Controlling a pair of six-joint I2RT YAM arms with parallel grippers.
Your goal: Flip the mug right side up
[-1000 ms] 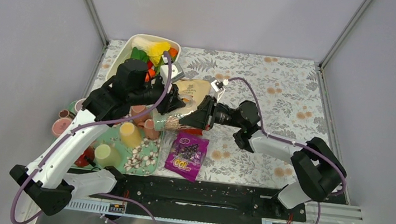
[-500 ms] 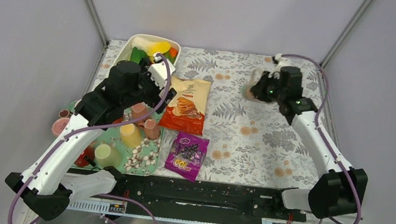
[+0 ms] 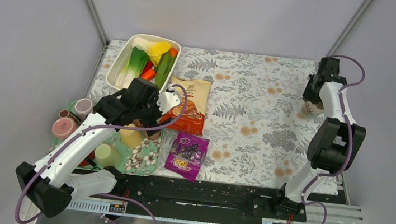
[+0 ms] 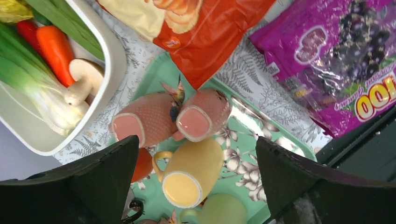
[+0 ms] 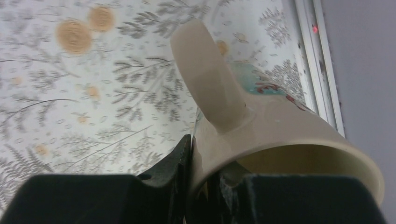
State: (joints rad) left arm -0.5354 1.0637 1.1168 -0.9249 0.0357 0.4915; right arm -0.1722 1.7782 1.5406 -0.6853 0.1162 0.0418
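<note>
A cream mug with teal print [image 5: 280, 135] is pinched by its rim in my right gripper [image 5: 205, 156]. One finger [image 5: 173, 163] presses the outside wall and the other sits inside the mouth. The mouth faces the wrist and the handle points away. From above, this mug [image 3: 310, 109] hangs under the right gripper [image 3: 313, 102] near the table's right edge; whether it touches the cloth I cannot tell. My left gripper [image 4: 196, 140] stands wide open and holds nothing, above upside-down yellow [image 4: 191, 170] and pink mugs [image 4: 205, 114] on the green tray [image 4: 280, 140].
A white bin of vegetables [image 3: 119, 69] stands at the back left. An orange chips bag [image 3: 188, 108] and a purple candy bag [image 3: 187, 153] lie beside the green tray [image 3: 145, 157]. Pink cups [image 3: 62, 127] sit at the far left. The frame rail runs along the right edge.
The left gripper opened, let go of the mug and moved down over the tray. The right arm swung from the chips bag to the far right edge with the mug in it.
</note>
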